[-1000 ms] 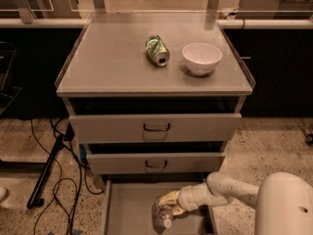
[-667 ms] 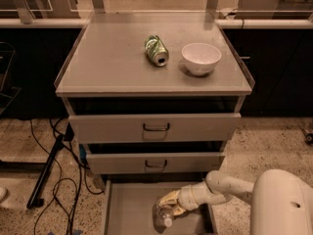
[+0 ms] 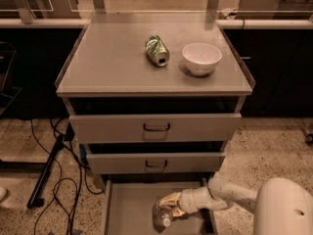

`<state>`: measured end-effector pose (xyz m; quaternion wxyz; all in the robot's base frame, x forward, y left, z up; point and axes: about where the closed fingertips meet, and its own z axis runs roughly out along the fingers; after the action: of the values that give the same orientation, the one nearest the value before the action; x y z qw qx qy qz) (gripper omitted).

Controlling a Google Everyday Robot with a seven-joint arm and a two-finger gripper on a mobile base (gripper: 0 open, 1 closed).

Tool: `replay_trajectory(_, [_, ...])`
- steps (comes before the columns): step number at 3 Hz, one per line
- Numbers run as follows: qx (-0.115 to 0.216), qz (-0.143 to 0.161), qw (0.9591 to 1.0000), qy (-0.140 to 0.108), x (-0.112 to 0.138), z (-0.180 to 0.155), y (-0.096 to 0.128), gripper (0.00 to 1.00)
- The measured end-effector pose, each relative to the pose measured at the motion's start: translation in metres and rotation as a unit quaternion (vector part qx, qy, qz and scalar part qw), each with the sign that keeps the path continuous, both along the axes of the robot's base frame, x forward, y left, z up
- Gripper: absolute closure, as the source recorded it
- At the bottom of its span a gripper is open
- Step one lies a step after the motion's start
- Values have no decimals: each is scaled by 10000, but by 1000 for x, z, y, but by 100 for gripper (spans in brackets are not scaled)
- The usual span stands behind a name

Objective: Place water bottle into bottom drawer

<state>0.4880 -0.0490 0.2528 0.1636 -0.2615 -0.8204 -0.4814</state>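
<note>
The bottom drawer (image 3: 128,210) is pulled out at the foot of the grey cabinet, its flat grey floor showing. The water bottle (image 3: 162,214), clear crinkled plastic with a white cap, lies low inside the drawer near its middle. My gripper (image 3: 169,204) reaches in from the right on a white arm and is at the bottle's upper side, its pale fingers around the bottle. The bottle's lower end is just above the frame edge.
A green soda can (image 3: 156,50) lies on its side on the cabinet top (image 3: 112,67), next to a white bowl (image 3: 201,58). The two upper drawers (image 3: 156,127) stand slightly open. Black cables (image 3: 54,180) lie on the speckled floor to the left.
</note>
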Motion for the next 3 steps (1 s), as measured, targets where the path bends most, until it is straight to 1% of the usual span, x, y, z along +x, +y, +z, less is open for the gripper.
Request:
replay_trajectory(1, [186,-377,9991,27,3,-8,-7,100])
replay_trajectory(2, [211,-429,9989,33,3,-9,-8,100])
replay_trajectory(3, [265,-511,9983,83,5,-13,-4,100])
